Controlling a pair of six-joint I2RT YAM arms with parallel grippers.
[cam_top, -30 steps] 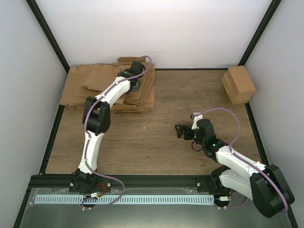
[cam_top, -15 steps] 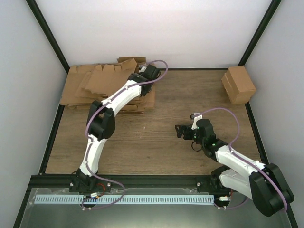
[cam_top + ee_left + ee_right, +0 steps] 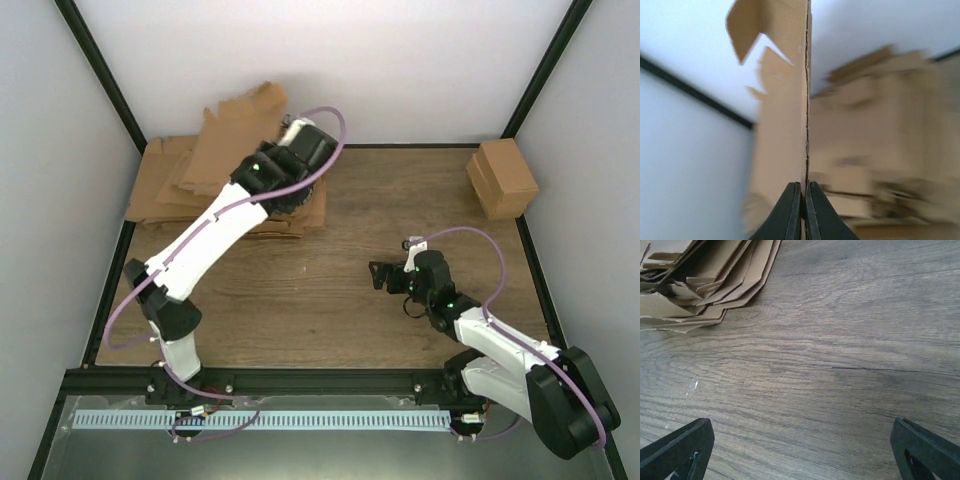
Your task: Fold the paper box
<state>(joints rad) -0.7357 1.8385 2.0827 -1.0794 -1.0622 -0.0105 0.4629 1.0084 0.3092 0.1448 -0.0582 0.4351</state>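
Paper box edge pinched by left gripper, pile behind blurred, right gripper spread wide

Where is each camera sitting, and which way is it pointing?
Top external: above and behind the arm bases, looking down on the wooden table; the white left arm and right arm show.
Left wrist: on the raised left arm, looking along the left gripper, shut on the flat brown cardboard sheet, toward a white wall.
Right wrist: low over the table, facing the pile of brown cardboard sheets; fingertips of the open right gripper show.
Shared: top external and right wrist both show that pile.
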